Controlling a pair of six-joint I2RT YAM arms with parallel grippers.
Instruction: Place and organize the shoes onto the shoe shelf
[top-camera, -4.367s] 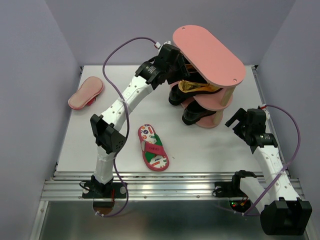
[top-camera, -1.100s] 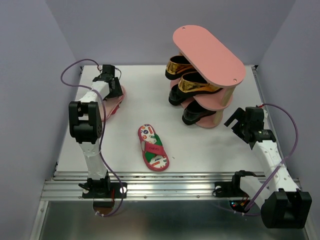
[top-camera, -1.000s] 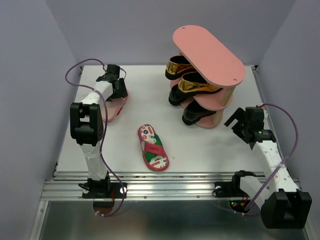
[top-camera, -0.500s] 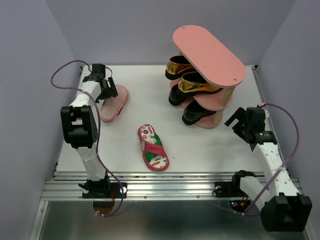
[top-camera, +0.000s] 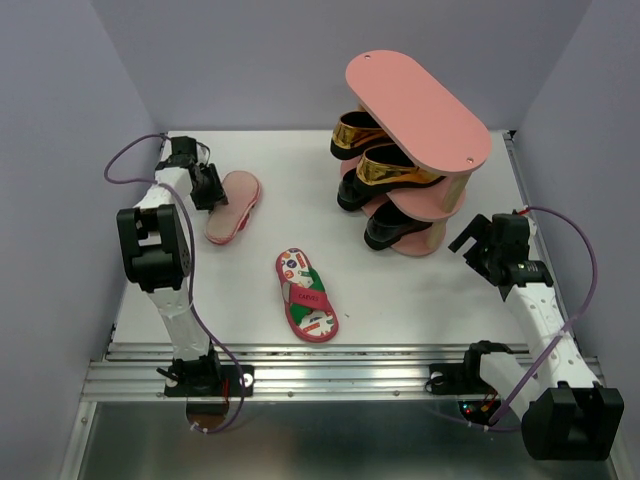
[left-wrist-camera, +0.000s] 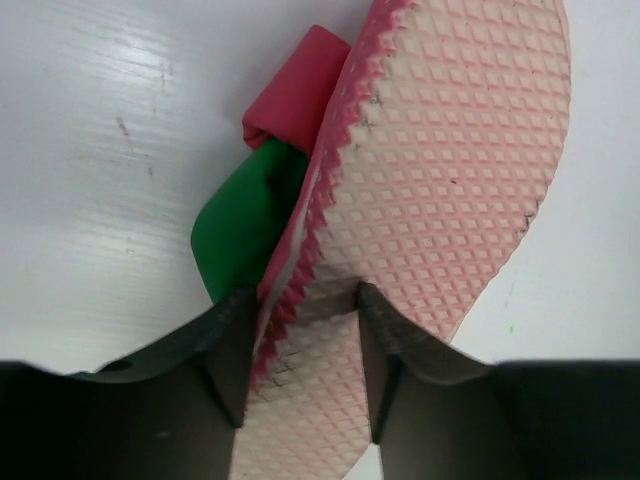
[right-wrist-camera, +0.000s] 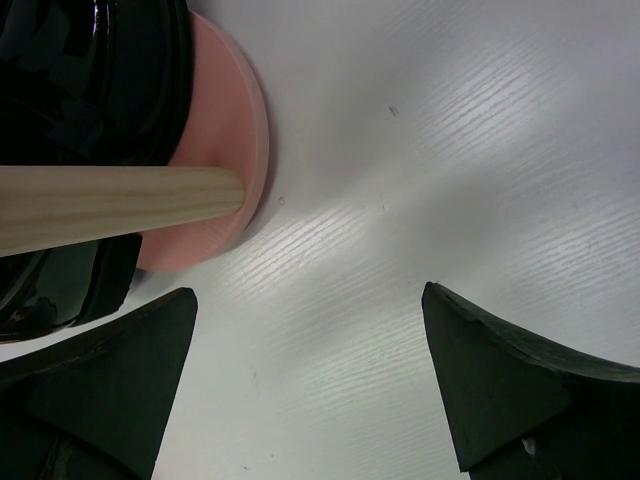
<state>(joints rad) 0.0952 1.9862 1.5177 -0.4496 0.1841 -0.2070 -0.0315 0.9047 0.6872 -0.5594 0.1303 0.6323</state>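
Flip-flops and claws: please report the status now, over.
Left claw shut on sole-up flip-flop, far left. Right claw open, empty, at base of shoe shelf. Second flip-flop mid-table, footbed up.

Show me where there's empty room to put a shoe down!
The shelf's top board is bare. The table is open between the printed flip-flop and the right claw, and at the back between the upturned flip-flop and the shelf. Crowded: the lower boards, holding gold loafers and black loafers.
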